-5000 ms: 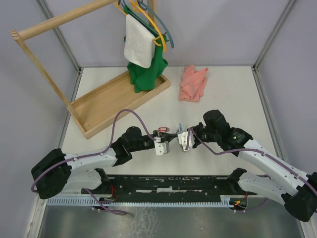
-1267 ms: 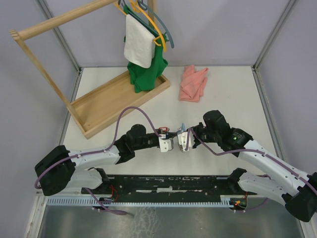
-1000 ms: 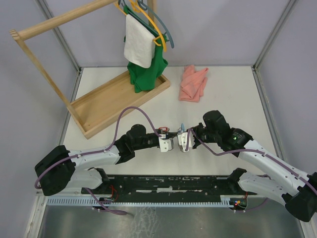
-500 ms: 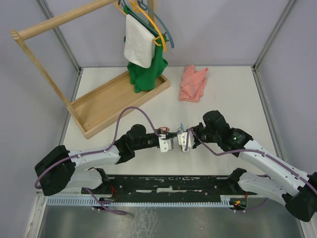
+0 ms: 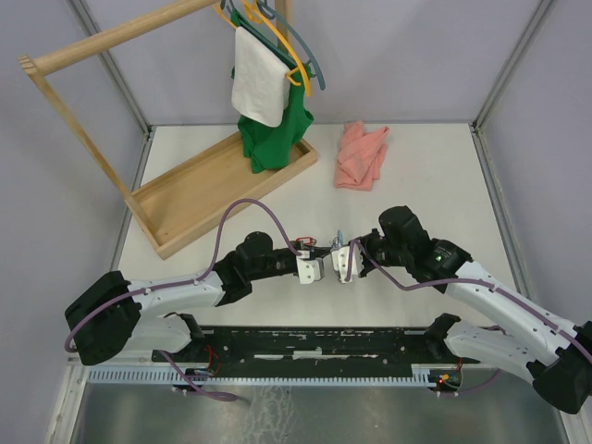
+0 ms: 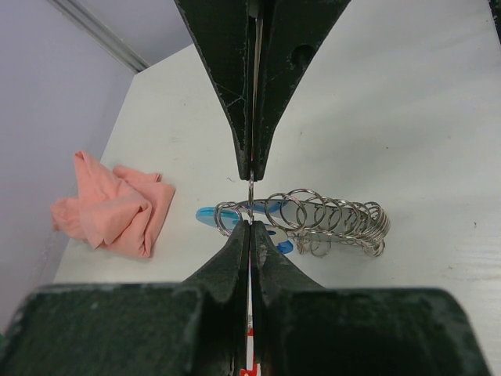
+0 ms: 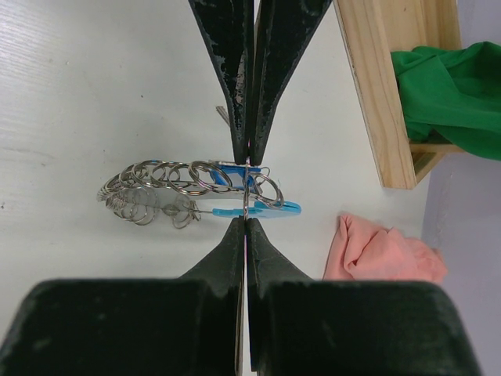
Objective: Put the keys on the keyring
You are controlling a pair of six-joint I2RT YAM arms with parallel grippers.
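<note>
- My left gripper [image 6: 250, 202] is closed on a key [image 6: 250, 188]. The key is held edge-on, so only a thin silver sliver shows in the seam between the fingers. Its red tag [image 5: 298, 245] sits up beside the gripper body, clear of the work.
- My right gripper [image 7: 246, 192] is also closed tight. A fine line runs in its seam, level with one loop of the keyring. I cannot tell whether it nips that loop.
- The keyring [image 6: 329, 215] is up between the fingertips of both grippers, over the near half of the bench [image 6: 407, 94]. It is a coil of silver loops with the blue section [image 7: 262, 210] at the far end, toward the cloth [image 6: 109, 207]. It is clear above the bench.
- Both grippers reach in from either side and meet tip to tip at the loops next to the blue section. Judgement: this posture brings the key's end to the coil, with the second gripper placed to steady the ring against the push.
- Step in hand, as I judge it: threading this key onto a loop.
- Risk: the key is thin and gripped by its flats. A side load could twist it in the fingers or shift the coil out of line.
</note>
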